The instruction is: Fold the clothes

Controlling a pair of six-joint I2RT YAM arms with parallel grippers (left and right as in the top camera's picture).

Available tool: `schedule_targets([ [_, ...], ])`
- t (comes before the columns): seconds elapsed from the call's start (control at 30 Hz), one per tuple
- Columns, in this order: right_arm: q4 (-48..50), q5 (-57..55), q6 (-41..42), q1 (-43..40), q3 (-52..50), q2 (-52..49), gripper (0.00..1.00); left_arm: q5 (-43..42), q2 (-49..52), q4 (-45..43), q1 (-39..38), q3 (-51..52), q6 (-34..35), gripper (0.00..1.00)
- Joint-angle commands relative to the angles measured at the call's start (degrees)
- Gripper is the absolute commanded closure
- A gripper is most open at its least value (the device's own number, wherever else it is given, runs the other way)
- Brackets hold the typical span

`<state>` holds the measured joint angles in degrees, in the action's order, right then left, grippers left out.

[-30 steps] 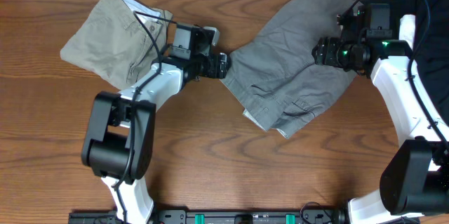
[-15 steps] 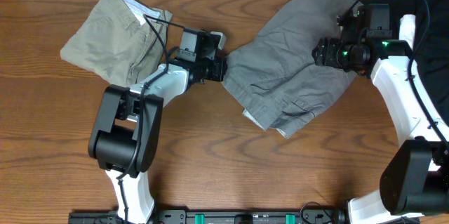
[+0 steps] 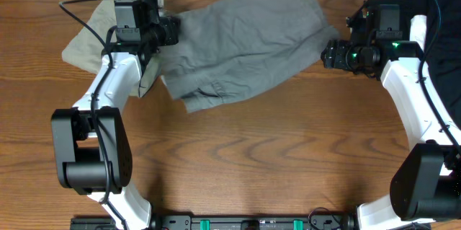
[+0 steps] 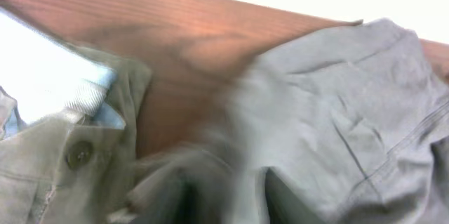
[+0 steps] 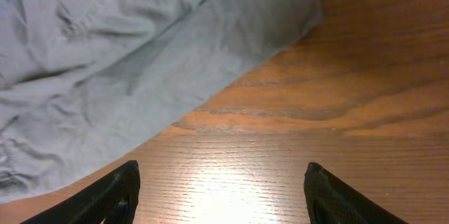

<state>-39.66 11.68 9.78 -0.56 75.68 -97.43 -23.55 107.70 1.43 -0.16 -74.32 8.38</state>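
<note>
- Grey shorts (image 3: 241, 42) at worktop's (image 3: 252, 158) top centre, long axis left-right.
- My left jaws are releasing their left end, beside khaki shorts (image 3: 83, 42).
- My right jaws released, just off their right end.

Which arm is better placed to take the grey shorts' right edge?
Right: the right tool, open, hovers beside that edge of the grey shorts; the left tool is releasing their far end.
</note>
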Motion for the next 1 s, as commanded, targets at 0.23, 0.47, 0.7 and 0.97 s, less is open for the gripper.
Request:
schedule_targets([
  [0.23, 0.04, -3.39, -1.14, -0.17, 0.33, 1.42, 0.26, 0.22, -1.01, 13.51, -0.87, -0.17, 0.48, 0.26],
  [0.47, 0.04, -3.54, -1.29, -0.17, 0.33, 1.42, 0.25, 5.79, -1.29, 30.91, -0.87, -0.15, 0.26, 0.26],
  [0.7, 0.02, -3.82, -1.31, -0.2, 0.33, 1.42, 0.24, 10.12, -1.29, 38.51, -0.87, -0.17, -0.61, 0.26],
  [0.97, 0.04, -3.82, -1.31, -0.17, 0.33, 1.42, 0.25, 8.87, -1.18, 36.74, -0.9, 0.35, -0.92, 0.42],
])
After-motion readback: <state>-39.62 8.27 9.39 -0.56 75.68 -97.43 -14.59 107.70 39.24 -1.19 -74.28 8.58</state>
